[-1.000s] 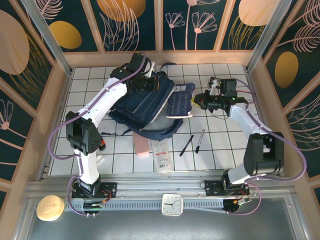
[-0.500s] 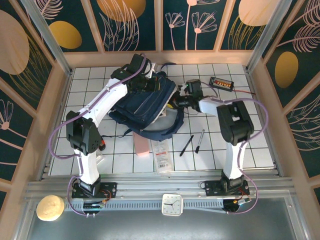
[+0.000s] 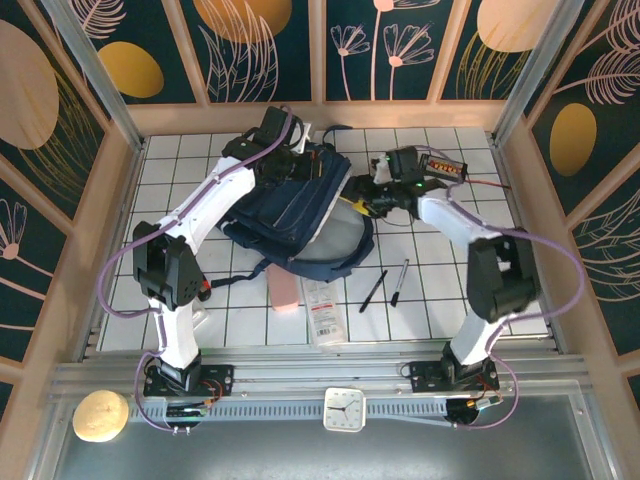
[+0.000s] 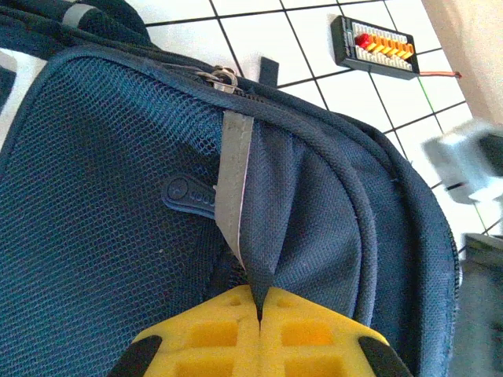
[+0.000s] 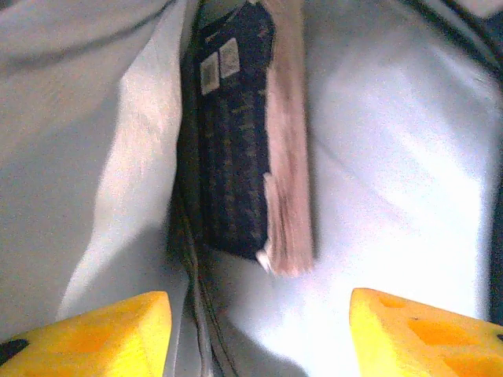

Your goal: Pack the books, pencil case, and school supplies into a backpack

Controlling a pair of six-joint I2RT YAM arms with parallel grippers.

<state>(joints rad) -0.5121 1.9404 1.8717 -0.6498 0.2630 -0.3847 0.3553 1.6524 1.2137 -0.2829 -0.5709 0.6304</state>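
The navy backpack (image 3: 290,210) lies at the back middle of the tiled table. My left gripper (image 3: 297,165) is at its top, shut on a fold of the blue fabric (image 4: 263,236) beside a pale stripe. My right gripper (image 3: 362,201) sits at the bag's right-hand opening with its jaws open (image 5: 255,338) and nothing between them. Just beyond them the dark navy book (image 5: 236,133) lies inside, against the pale lining (image 5: 393,181). In front of the bag are the pink pencil case (image 3: 284,292), the white booklet (image 3: 323,310) and two dark pens (image 3: 373,290) (image 3: 398,282).
A black box with orange lights (image 3: 443,165) and its cable lie right of the bag, close behind my right arm. Wooden walls close the table on three sides. A small clock (image 3: 344,408) and a round tan object (image 3: 100,415) rest on the near ledge.
My right gripper carried the navy book left into the backpack's opening, then opened and let it go inside. The left gripper kept its hold on the bag.
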